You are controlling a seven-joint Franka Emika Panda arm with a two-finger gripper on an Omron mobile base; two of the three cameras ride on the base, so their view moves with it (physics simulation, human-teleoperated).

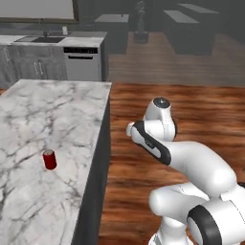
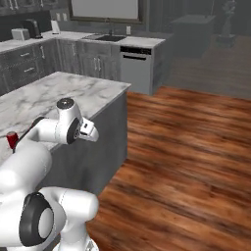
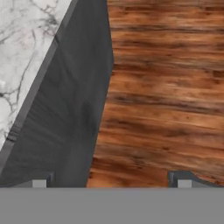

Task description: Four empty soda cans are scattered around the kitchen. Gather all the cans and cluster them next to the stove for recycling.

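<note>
One red soda can (image 1: 49, 159) with a silver top stands upright on the marble island top (image 1: 52, 119), near its right edge. The same can (image 2: 12, 140) peeks out just left of my arm in the right base view. My arm is folded beside the island, to the right of the can and apart from it. In the hand view my gripper (image 3: 111, 183) is open and empty, and its fingertips (image 3: 41, 182) hang over the island's dark side panel (image 3: 70, 113) and the wooden floor (image 3: 166, 87). The stove is out of view.
The island's right edge drops to a dark side panel (image 1: 98, 162) next to my arm. Wooden floor (image 1: 191, 110) stretches to the right. At the back, a counter has a sink (image 2: 109, 37) and a dishwasher (image 1: 83, 62). A toaster (image 2: 20, 34) sits at the far left.
</note>
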